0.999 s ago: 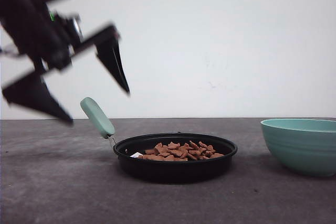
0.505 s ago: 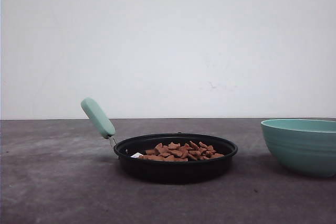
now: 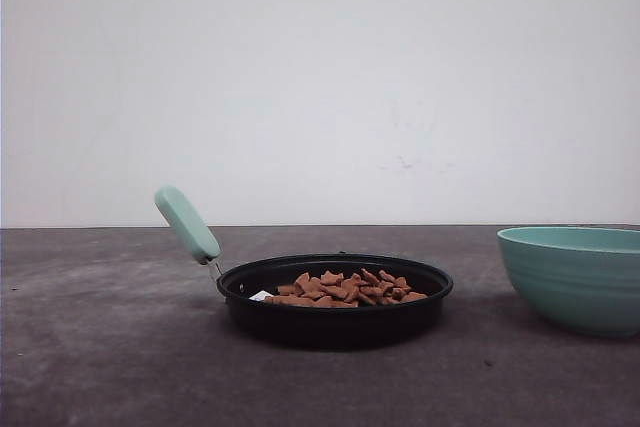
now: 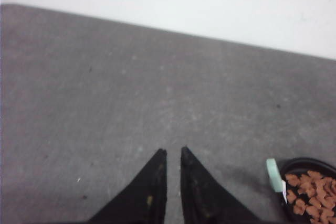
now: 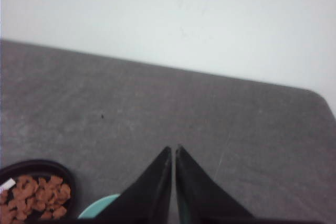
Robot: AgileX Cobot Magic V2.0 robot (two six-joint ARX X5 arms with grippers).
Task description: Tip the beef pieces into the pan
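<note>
Front view: black pan point(image 3: 335, 302) with its mint-green handle point(image 3: 187, 224) angled up to the left sits mid-table point(image 3: 100, 347), beef pieces point(image 3: 340, 289) heaped inside it, and a teal bowl point(image 3: 575, 277) stands well apart on the right. Left wrist view: left gripper point(image 4: 172, 153) up off the table, tips nearly pressed together with a thin gap, pinching nothing, pan at the frame's edge. Right wrist view: right gripper point(image 5: 173, 149) also pressed together and empty, above the table with pan and bowl rim near.
</note>
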